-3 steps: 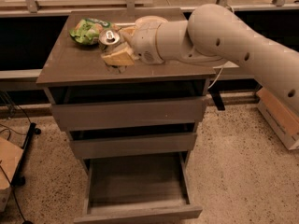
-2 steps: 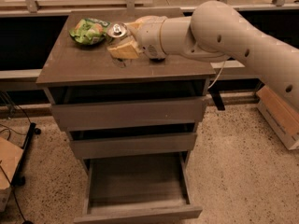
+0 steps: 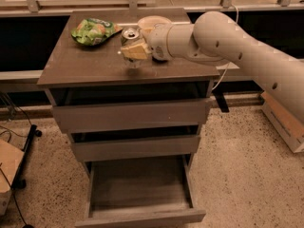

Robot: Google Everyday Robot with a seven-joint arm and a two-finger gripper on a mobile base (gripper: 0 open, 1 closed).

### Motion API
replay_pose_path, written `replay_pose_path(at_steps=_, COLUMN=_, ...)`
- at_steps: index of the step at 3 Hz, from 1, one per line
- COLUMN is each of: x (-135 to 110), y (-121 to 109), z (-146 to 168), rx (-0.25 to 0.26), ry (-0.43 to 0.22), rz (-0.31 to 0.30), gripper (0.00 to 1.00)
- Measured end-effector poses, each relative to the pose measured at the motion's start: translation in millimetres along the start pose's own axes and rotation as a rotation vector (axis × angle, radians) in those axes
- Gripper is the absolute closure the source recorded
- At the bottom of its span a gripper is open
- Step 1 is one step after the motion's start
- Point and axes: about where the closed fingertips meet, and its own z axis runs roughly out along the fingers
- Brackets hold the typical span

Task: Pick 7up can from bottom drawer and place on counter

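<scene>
The 7up can (image 3: 130,34), silvery with a shiny top, stands upright on or just above the counter (image 3: 85,65), near its middle. My gripper (image 3: 135,51) reaches in from the right and is shut on the can's body, one pale yellowish finger (image 3: 136,50) across its front. The bottom drawer (image 3: 142,216) is pulled out below the two shut drawers, and its inside looks bare.
A green snack bag (image 3: 95,30) lies on the counter's back left, close to the can. My thick white arm (image 3: 228,37) spans the counter's right side. A cardboard box (image 3: 285,122) sits on the floor at right. Cables and a box (image 3: 7,175) are at left.
The gripper has moved right along the counter top with the can in it, away from the green bag and towards the counter's middle.
</scene>
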Motion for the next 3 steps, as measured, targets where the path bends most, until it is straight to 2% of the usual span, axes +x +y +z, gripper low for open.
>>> replay_pose_path(at_steps=1, x=15.9, y=-17.9, z=21.6, rx=0.007, ry=0.017, rz=0.037, gripper=0.83)
replay_pose_path(at_steps=3, x=18.0, y=-28.4, z=53.0, rx=-0.018, ry=0.015, rz=0.053, gripper=0.36)
